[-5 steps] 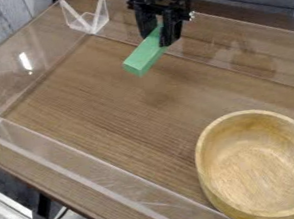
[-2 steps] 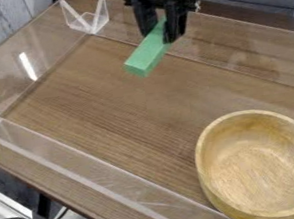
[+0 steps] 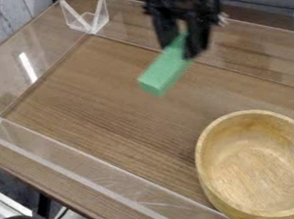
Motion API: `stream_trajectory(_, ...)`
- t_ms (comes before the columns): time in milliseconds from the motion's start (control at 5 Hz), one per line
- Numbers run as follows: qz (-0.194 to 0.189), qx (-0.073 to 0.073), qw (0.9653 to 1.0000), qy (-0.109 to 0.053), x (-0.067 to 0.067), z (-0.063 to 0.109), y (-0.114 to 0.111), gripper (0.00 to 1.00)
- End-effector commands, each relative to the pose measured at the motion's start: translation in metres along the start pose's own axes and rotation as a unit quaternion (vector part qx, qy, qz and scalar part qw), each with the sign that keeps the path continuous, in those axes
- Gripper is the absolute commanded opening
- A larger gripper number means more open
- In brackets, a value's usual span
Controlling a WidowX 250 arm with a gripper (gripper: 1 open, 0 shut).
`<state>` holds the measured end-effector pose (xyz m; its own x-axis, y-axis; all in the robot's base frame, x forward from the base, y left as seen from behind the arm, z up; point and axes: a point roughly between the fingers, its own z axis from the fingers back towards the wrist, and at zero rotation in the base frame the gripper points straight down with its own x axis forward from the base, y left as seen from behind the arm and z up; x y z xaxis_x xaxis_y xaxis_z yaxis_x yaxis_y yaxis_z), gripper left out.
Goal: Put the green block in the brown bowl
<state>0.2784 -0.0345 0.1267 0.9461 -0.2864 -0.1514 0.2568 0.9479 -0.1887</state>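
I note the claw (image 3: 186,38) clamped on the green block (image 3: 168,67), its long axis slanting down-left, above the table (image 3: 97,118); brown bowl (image 3: 261,163) lower right.

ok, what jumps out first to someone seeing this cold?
The bright green block, held tilted in the dark end effector above the wooden tabletop, upper middle of the view. Next, the big light-wood brown bowl, empty, at the lower right corner. A clear plastic wall rims the table's near edge.
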Motion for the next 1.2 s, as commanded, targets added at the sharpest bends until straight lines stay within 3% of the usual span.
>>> stream_trajectory(0,-0.051,0.009,0.9983,-0.025,0.003,-0.009,-0.043,0.00)
stream_trajectory(400,-0.105,0.016,0.9942,-0.012,0.005,-0.041,-0.080,0.00)
stream_trajectory(800,-0.100,0.018,0.9949,0.006,0.017,-0.060,-0.094,0.00)
stream_trajectory(1000,-0.097,0.004,0.9951,0.018,0.020,-0.064,-0.095,0.00)
